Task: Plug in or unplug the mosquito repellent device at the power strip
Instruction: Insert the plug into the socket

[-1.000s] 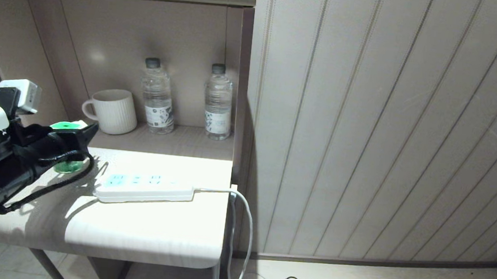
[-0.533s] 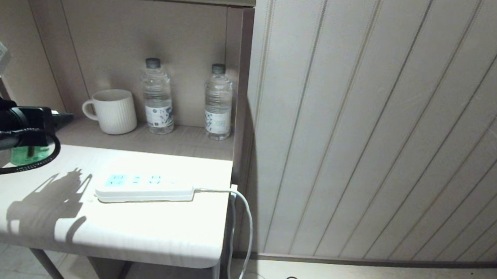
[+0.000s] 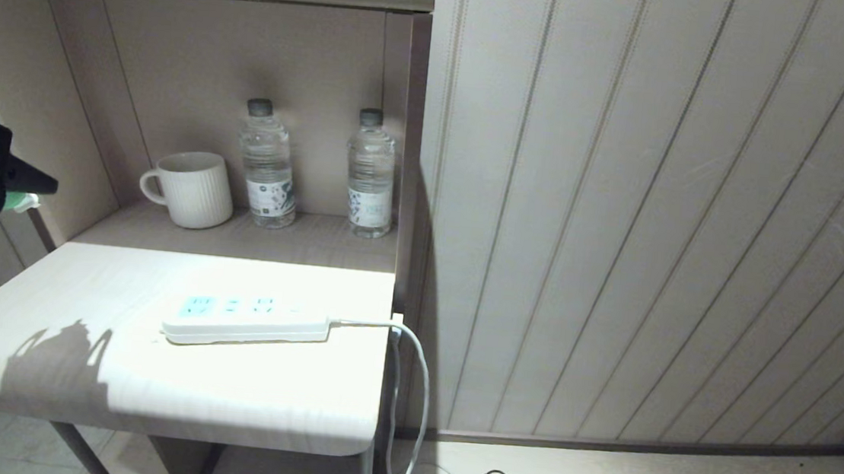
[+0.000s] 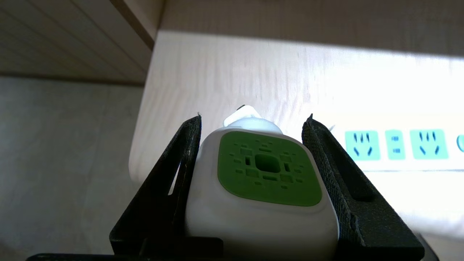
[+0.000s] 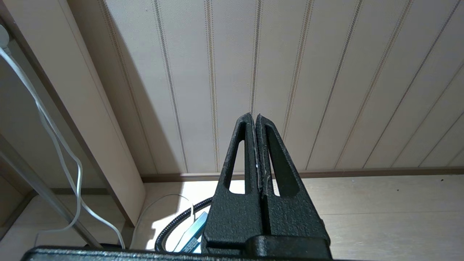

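While off the table's (image 3: pixel 240 397) left edge, left gripper (image 4: pixel 253 119) pinching mosquito repellent device (image 4: pixel 268 170), unplugged; power strip (image 3: pixel 247 319) mid-table; right gripper (image 5: pixel 255 117) pressed together, parked in mid-air.

Mosquito repellent device (image 4: pixel 261 188): smooth, glossy white plastic with a matt green perforated face. Left gripper (image 4: pixel 253 123): black, rough-textured fingers. Power strip (image 3: pixel 245 319): smooth white plastic. Table (image 3: pixel 148 396): pale wood-grain surface, matt.

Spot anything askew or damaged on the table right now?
Nothing stands out. The power strip lies flat, slightly angled, sockets empty; the left gripper holds the mosquito repellent device squarely. Mug and bottles stand upright.
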Available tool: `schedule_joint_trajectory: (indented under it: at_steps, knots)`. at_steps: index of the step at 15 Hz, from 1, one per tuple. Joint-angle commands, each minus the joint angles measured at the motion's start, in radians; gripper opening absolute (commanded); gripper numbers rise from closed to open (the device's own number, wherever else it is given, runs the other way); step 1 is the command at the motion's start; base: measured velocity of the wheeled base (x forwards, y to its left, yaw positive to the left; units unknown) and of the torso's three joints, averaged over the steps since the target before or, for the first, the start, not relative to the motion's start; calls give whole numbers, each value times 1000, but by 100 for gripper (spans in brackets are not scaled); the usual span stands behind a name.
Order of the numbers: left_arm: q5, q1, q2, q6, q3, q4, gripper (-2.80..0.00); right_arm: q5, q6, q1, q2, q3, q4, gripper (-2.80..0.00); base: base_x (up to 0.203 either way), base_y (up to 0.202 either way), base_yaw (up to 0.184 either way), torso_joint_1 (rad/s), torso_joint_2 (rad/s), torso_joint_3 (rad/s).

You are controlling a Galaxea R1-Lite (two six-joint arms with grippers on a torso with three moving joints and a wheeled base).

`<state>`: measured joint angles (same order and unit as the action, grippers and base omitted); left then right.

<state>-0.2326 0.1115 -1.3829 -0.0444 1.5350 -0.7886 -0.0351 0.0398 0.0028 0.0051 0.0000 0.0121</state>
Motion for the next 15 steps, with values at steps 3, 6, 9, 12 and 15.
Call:
schedule_joint_trajectory:
  at_steps: [3, 6, 9, 12, 15]
  knots:
    - [86, 3, -193, -73, 280, -381, -280, 0, 0, 0, -1, 0, 0, -280, 0, 0, 0, 0, 0, 0]
    - [171, 9, -276, -128, 356, -507, -280, 0, 0, 0, -1, 0, 0, -280, 0, 0, 0, 0, 0, 0]
    - [172, 38, -289, -138, 358, -484, -280, 0, 0, 0, -1, 0, 0, -280, 0, 0, 0, 0, 0, 0]
    - [167, 87, -302, -213, 360, -420, -280, 0, 0, 0, -1, 0, 0, -280, 0, 0, 0, 0, 0, 0]
    - [167, 156, -306, -253, 360, -409, -280, 0, 0, 0, -1, 0, 0, -280, 0, 0, 0, 0, 0, 0]
